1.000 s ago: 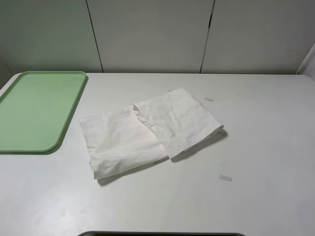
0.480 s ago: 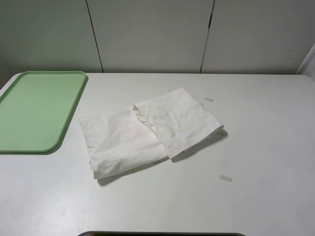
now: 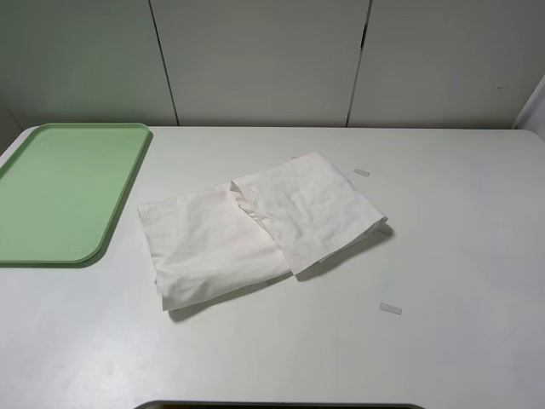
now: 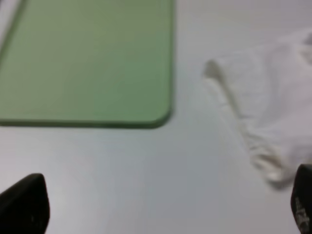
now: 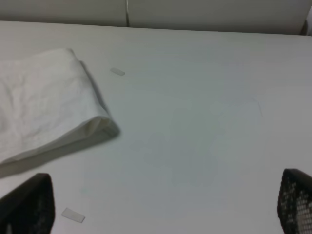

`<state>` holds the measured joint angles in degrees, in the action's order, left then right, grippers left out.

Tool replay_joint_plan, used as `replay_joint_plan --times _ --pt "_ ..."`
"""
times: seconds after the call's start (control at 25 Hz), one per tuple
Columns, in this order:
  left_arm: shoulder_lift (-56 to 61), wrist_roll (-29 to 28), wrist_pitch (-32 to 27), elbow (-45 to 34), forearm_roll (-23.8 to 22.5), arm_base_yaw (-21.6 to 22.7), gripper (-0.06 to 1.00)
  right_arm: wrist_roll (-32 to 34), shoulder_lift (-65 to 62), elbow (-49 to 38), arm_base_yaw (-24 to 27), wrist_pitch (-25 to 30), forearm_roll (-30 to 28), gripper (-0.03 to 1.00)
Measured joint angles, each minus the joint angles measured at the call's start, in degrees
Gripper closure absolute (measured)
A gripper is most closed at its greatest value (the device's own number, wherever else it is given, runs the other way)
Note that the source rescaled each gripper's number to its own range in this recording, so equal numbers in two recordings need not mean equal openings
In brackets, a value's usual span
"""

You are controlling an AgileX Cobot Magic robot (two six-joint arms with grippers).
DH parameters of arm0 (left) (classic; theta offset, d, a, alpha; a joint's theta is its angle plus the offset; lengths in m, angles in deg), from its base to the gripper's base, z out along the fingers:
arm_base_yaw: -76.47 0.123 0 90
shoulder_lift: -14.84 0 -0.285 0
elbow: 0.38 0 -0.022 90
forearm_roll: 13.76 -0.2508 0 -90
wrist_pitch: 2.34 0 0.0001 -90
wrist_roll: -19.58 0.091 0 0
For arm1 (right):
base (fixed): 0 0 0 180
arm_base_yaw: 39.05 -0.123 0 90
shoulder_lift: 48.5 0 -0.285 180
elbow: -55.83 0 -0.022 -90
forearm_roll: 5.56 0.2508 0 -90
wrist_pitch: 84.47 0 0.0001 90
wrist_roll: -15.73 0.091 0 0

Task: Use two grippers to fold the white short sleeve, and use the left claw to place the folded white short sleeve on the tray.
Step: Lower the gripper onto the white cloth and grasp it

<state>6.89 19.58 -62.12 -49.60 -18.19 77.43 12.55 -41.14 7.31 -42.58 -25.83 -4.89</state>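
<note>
The left arm's black two-finger claw (image 4: 163, 207) has its fingers spread wide over the bare white table (image 3: 460, 256), holding nothing. The right arm's black claw (image 5: 161, 204) is spread and empty too. The white cotton T-shirt (image 3: 255, 226) lies folded in overlapping layers mid-table, near the flat light-green plastic tray (image 3: 64, 192) but not on it. Two small pale tape strips (image 3: 390, 308) lie nearby.

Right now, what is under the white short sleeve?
The white short sleeve lies on the table; only table surface shows around its edges. Whatever may be beneath the cloth is covered, so I cannot tell.
</note>
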Motion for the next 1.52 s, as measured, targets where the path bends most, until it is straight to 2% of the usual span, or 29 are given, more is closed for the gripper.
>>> replay_joint_plan --times 0.08,0.12,0.16,0.2,0.32,0.52,0.6,0.72,0.88,0.96,1.2,1.28,1.4,1.48,1.52 --pt "-2.02 -1.05 1.42 0.43 3.75 0.00 -0.06 0.00 0.00 0.00 0.00 0.00 0.00 -0.03" --pt "-9.08 -1.61 5.02 0.68 12.48 0.00 -0.06 0.00 0.00 0.00 0.00 0.00 0.00 -0.03" --pt "-13.46 -1.08 6.61 0.68 17.21 0.00 -0.06 0.00 0.00 0.00 0.00 0.00 0.00 -0.03" --pt "-13.46 -1.08 6.61 0.68 17.21 0.00 -0.06 0.00 0.00 0.00 0.00 0.00 0.00 -0.03" --pt "-22.06 1.65 8.91 0.79 25.01 0.00 -0.06 0.00 0.00 0.00 0.00 0.00 0.00 -0.03" --pt "-39.56 10.38 14.62 0.92 36.22 0.00 -0.06 0.00 0.00 0.00 0.00 0.00 0.00 -0.03" --pt "-48.71 15.36 18.75 0.92 42.25 0.00 -0.06 0.00 0.00 0.00 0.00 0.00 0.00 -0.03" --pt "-56.65 19.27 22.97 0.92 46.06 0.00 -0.05 0.00 0.00 0.00 0.00 0.00 0.00 -0.03" --pt "-61.27 21.92 25.43 0.92 48.54 0.00 -0.05 0.00 0.00 0.00 0.00 0.00 0.00 -0.03" --pt "-68.75 24.49 28.21 0.97 50.36 0.00 -0.05 0.00 0.00 0.00 0.00 0.00 0.00 -0.03" --pt "-73.87 25.97 30.07 0.97 51.29 0.00 -0.05 0.00 0.00 0.00 0.00 0.00 0.00 -0.03" --pt "-81.83 29.50 33.64 0.97 53.75 -1.23 -0.05 0.00 0.00 0.00 0.00 0.00 0.00 -0.03" --pt "-83.80 30.94 35.77 0.99 55.14 -2.36 -0.05 0.00 0.00 0.00 0.00 0.00 0.00 -0.03" --pt "-89.57 36.73 41.91 1.05 61.61 -6.69 -0.04 0.00 0.00 0.00 0.00 0.00 0.00 -0.03" --pt "-90.83 38.28 42.92 1.09 63.39 -7.81 -0.04 0.00 0.00 0.00 0.00 0.00 0.00 -0.03"
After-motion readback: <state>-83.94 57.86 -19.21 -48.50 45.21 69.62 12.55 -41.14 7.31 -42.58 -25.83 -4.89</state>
